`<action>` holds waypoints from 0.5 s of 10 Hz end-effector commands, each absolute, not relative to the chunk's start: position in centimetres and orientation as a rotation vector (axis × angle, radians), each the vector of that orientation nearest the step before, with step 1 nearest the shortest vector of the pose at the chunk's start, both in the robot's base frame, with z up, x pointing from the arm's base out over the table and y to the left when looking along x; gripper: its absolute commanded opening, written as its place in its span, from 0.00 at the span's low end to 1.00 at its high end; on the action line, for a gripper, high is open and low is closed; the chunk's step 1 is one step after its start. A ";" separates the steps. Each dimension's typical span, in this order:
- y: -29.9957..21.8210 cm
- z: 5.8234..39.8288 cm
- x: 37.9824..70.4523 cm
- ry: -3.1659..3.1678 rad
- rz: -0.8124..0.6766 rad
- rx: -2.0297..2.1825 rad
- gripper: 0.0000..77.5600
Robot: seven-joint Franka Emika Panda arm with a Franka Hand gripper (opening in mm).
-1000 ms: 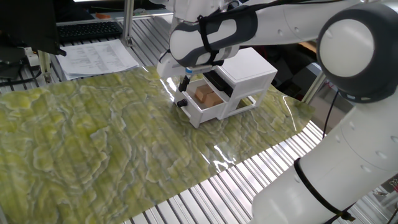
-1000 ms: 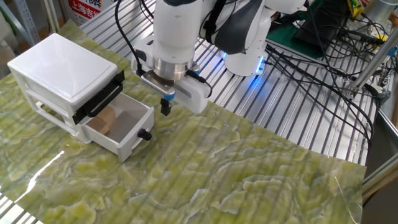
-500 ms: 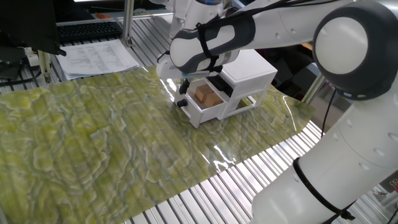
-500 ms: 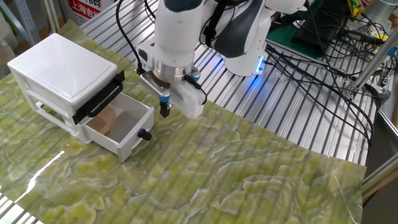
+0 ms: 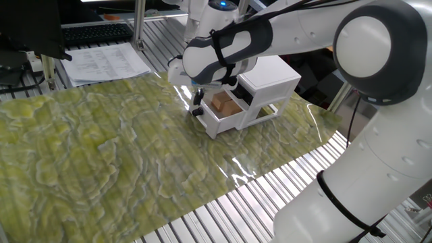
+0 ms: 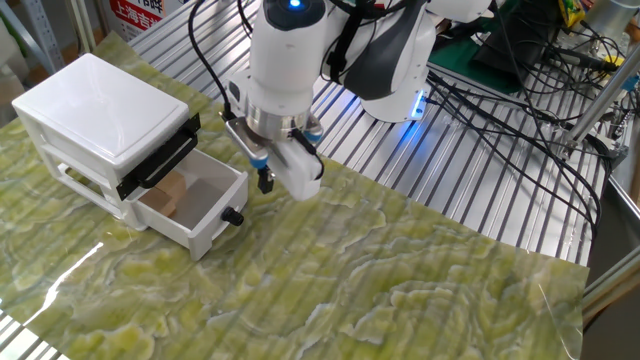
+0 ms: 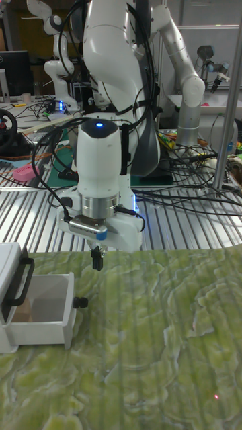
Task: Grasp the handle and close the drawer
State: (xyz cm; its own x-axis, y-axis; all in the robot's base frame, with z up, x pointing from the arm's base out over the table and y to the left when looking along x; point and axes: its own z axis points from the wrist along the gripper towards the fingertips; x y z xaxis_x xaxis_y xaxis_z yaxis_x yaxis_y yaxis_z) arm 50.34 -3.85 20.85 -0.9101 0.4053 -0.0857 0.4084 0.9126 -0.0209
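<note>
Wrist turned since a second ago, gripper (image 6: 265,183) lowered slightly; drawer (image 6: 195,212) unchanged, open.

Item: approach step, grasp not yet made. Gripper hangs above the green mat (image 6: 400,290), fingers close together and holding nothing, though whether fully clenched I cannot tell. Handle (image 6: 232,216) sits lower and just to the cabinet side, apart from the fingertips. Next move calls for descending, parting the fingers, straddling the knob.
</note>
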 end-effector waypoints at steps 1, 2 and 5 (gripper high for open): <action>-4.2 19.8 52.0 2.610 0.003 1.575 0.00; -4.5 19.9 52.4 2.536 0.038 1.724 0.00; -4.2 19.9 52.6 2.409 -0.018 1.960 0.00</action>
